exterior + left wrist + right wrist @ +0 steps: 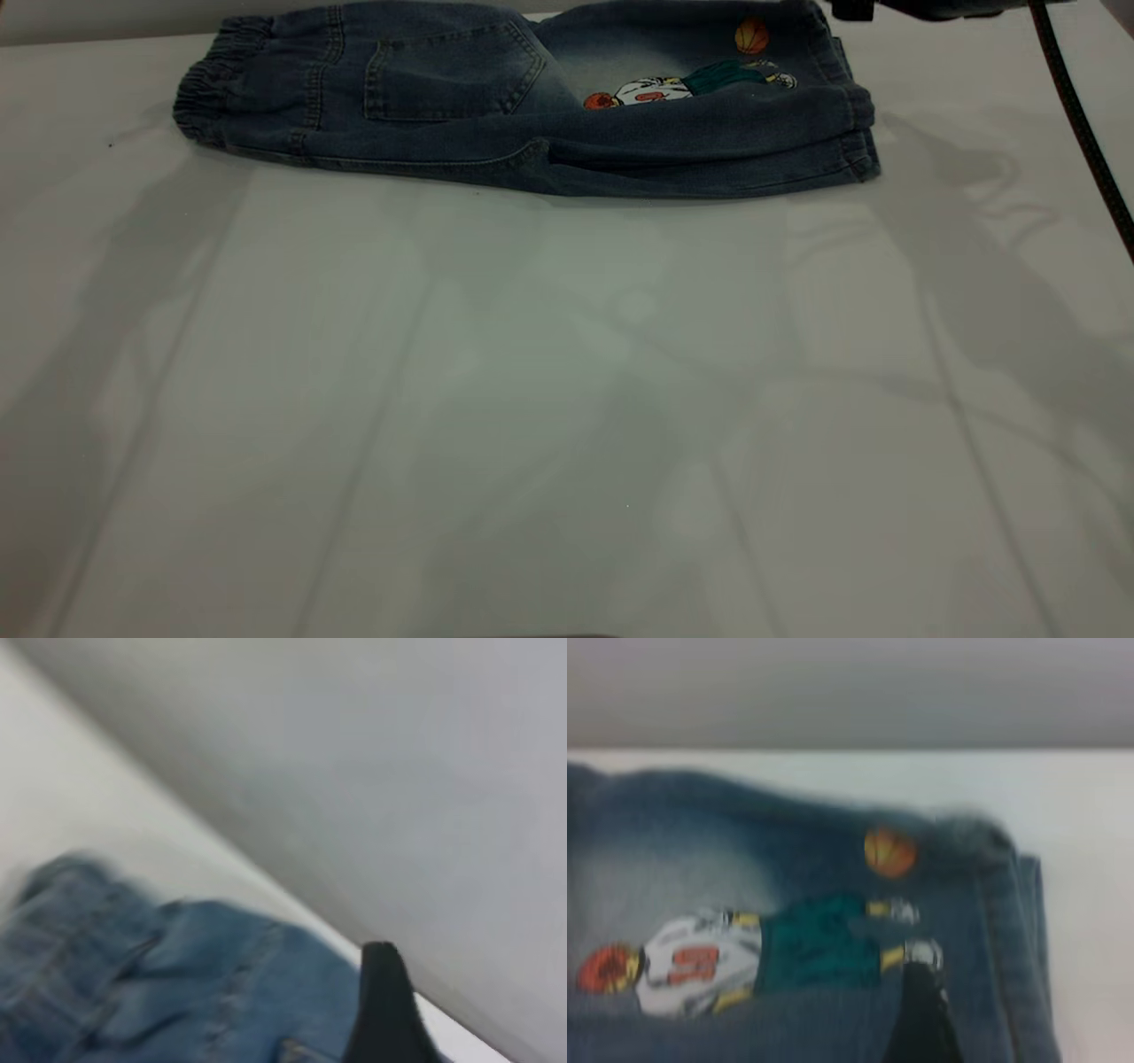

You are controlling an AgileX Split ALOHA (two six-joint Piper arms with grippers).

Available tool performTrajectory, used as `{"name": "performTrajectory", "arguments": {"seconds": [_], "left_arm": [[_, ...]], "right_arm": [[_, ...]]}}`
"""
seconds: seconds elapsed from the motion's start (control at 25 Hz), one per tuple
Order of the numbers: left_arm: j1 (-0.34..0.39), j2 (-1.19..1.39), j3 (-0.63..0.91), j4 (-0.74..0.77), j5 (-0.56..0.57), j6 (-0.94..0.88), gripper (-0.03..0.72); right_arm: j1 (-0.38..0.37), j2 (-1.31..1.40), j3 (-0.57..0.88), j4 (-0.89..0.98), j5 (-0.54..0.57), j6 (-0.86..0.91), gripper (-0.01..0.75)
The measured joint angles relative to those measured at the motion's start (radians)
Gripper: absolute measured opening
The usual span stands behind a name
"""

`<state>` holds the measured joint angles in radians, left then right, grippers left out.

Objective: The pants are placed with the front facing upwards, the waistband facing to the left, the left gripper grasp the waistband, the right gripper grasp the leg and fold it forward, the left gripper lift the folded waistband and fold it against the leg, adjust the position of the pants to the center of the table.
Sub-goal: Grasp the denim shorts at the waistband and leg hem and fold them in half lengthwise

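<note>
The right gripper [921, 1019] shows only one dark fingertip in its wrist view, so I cannot tell how wide it stands or whether it holds anything. Just under that tip lies the leg [833, 930], cartoon basketball print [890, 850] facing up, with the stitched hem beside the tip. The printed back showing suggests the pants [532, 97] are already folded lengthwise, one leg over the other.

The left gripper [381, 1010] is likewise a single black finger at the edge of its view; its spread cannot be judged. Denim sits right beside and beneath it, probably the gathered end, where it would need to be to lift the waistband [208, 84] over towards the leg.

From outside, neither claw is visible, only a dark piece of the right arm and its black cable [1076, 115] above the hem end. The pants lie along the far edge of the table [567, 399], waistband away from the right gripper's side. They are not centred, so the second fold and the shift to the middle seem still to come.
</note>
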<state>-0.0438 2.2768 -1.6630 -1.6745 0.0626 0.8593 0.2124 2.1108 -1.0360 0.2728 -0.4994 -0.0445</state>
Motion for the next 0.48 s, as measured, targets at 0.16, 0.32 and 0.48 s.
{"name": "performTrajectory", "arguments": {"seconds": [0.16,0.32,0.48], "left_arm": [[0.005,0.0,-0.027,0.008,0.157,0.202,0.452],[0.017,-0.006,-0.029,0.078,0.301,0.36,0.454],[0.028,-0.039,-0.03,0.26,0.365,0.375,0.454]], "right_arm": [[0.0,-0.053,0.0,-0.018,0.14,0.0,0.463],[0.0,-0.136,-0.041,-0.062,0.335,-0.002,0.463],[0.0,-0.195,-0.127,-0.085,0.564,-0.004,0.463]]}}
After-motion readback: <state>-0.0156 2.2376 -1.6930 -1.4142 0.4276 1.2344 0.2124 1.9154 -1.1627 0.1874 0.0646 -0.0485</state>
